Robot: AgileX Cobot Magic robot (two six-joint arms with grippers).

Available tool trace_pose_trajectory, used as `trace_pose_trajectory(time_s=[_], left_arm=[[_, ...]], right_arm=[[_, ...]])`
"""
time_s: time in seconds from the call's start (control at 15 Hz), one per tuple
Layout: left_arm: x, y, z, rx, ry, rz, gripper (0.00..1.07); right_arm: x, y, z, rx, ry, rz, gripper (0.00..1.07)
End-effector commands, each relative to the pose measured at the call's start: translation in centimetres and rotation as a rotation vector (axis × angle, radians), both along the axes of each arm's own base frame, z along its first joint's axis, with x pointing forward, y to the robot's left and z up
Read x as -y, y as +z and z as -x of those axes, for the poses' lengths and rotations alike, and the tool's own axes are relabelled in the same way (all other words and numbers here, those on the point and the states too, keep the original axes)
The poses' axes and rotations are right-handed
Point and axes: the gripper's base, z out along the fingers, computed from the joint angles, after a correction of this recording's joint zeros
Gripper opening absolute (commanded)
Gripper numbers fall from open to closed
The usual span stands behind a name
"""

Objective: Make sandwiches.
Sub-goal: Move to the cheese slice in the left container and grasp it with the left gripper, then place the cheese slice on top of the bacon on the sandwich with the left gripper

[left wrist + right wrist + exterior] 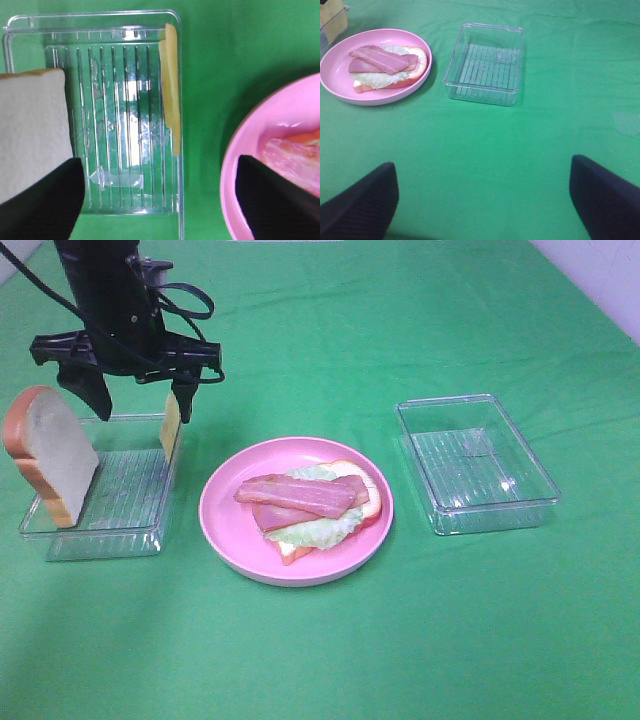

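Ribbed clear plastic tray (115,150), thin yellow cheese square (171,85) against its wall

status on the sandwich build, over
Both open: left gripper above tray, right gripper over cloth. On plate, sandwich at bread, lettuce, bacon; cheese and bread slice in tray. Nothing in the way.

Cloth (320,660) is green, plate (225,525) pink, trays (495,515) clear, ribbed. Bread (60,455) is white, orange-brown crusted; cheese (170,425) by black fingers (95,390) yellow, bacon (295,493) reddish-brown, lettuce (320,528) pale green.
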Motion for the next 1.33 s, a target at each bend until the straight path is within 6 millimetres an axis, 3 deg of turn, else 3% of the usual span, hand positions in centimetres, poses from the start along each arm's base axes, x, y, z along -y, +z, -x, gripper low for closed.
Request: trace_pose_trajectory(time_s=[0.07, 0.2, 0.27, 0.47, 0.53, 0.73, 0.93, 1.2, 1.33], left_arm=[[0.1, -0.8, -0.2, -0.008, 0.003, -0.013, 0.73], [0.3, -2.0, -0.6, -0.008, 0.000, -0.012, 0.73], [0.3, -2.1, -0.8, 0.002, -0.002, -0.007, 0.68], [0.4, -2.1, -0.9, 0.020, -0.004, 0.001, 0.47], [0.4, -2.1, -0.9, 0.020, -0.004, 0.001, 0.34], [0.4, -2.1, -1.0, 0.025, -0.005, 0.004, 0.23], [0.5, -2.1, -1.0, 0.029, -0.005, 0.005, 0.00], [0.5, -2.0, -1.0, 0.033, -0.006, 0.009, 0.00], [0.7, -0.3, -1.0, 0.067, -0.005, 0.043, 0.00]], right_arm=[[0.0, 0.0, 0.2, 0.019, 0.008, 0.005, 0.87], [0.0, 0.0, 0.2, 0.019, 0.008, 0.005, 0.87], [0.0, 0.0, 0.2, 0.019, 0.008, 0.005, 0.87], [0.0, 0.0, 0.2, 0.019, 0.008, 0.005, 0.87], [0.0, 0.0, 0.2, 0.019, 0.008, 0.005, 0.87], [0.0, 0.0, 0.2, 0.019, 0.008, 0.005, 0.87], [0.0, 0.0, 0.2, 0.019, 0.008, 0.005, 0.87], [0.0, 0.0, 0.2, 0.019, 0.008, 0.005, 0.87], [0.0, 0.0, 0.2, 0.019, 0.008, 0.005, 0.87]])
